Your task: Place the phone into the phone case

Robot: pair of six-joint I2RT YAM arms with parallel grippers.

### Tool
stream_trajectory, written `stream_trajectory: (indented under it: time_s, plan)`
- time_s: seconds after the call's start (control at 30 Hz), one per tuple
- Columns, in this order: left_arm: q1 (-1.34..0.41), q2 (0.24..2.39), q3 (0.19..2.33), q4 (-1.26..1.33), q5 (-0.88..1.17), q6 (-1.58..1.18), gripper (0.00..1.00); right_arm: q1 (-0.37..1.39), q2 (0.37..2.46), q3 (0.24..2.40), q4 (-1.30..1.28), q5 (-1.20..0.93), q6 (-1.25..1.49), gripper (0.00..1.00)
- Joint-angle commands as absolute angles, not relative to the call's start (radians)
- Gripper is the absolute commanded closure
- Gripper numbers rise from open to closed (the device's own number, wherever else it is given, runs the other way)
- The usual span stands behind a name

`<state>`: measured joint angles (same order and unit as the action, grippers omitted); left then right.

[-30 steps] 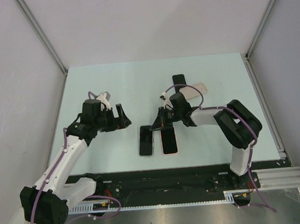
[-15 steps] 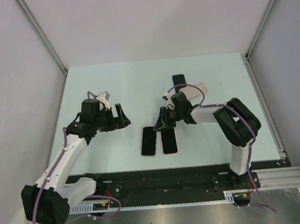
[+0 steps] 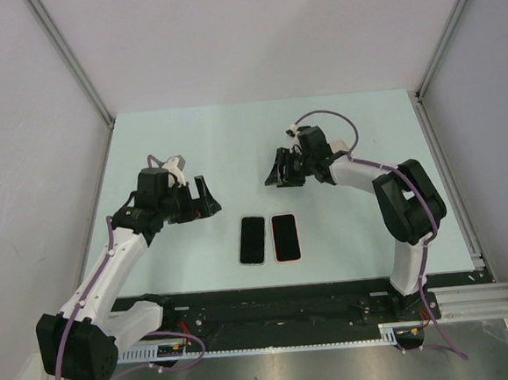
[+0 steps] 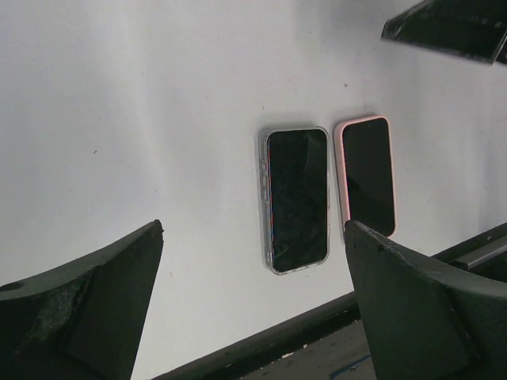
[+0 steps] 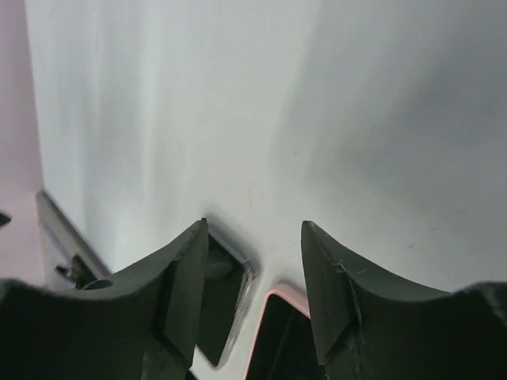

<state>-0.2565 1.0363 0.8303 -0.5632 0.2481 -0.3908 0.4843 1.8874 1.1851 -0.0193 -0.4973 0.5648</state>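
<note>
Two phones lie side by side, screens up, near the table's front edge. The left one sits in a clear case (image 3: 253,240) and the right one in a pink case (image 3: 285,238). Both show in the left wrist view, clear (image 4: 295,198) and pink (image 4: 367,176). My right gripper (image 3: 276,174) is open and empty, raised behind the phones. In its wrist view the gripper (image 5: 253,229) looks down on the corners of the clear case (image 5: 238,297) and the pink case (image 5: 277,317). My left gripper (image 3: 205,196) is open and empty, left of the phones. It also shows in the left wrist view (image 4: 253,237).
The black base rail (image 3: 289,297) runs along the table's front edge just below the phones and shows in the left wrist view (image 4: 317,332). Grey walls and metal posts (image 3: 437,52) enclose the pale green table (image 3: 215,140). The right forearm (image 3: 358,169) stretches over the far right part.
My right gripper has lifted off the phones and drawn back toward the far side. The clear-cased phone now lies straight beside the pink-cased one. The left arm has barely moved.
</note>
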Motion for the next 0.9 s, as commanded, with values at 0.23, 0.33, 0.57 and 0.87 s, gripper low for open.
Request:
stream_trajectory:
  time_s: [0.23,0.33,0.57,0.87]
  plan:
    - [-0.247,1.039,0.827,-0.54,0.272,-0.368,0.0,0.431,2.052,1.561,-0.265,0.069,0.241,0.4]
    - [-0.248,1.042,0.827,-0.54,0.272,-0.37,0.0,0.436,2.164,1.718,-0.365,0.162,0.186,0.32]
    - [-0.245,1.052,0.827,-0.537,0.279,-0.368,0.0,0.41,2.295,1.928,-0.462,0.262,0.13,0.05]
    - [-0.236,1.078,0.828,-0.532,0.29,-0.368,0.0,0.348,2.408,2.091,-0.517,0.134,0.109,0.0]
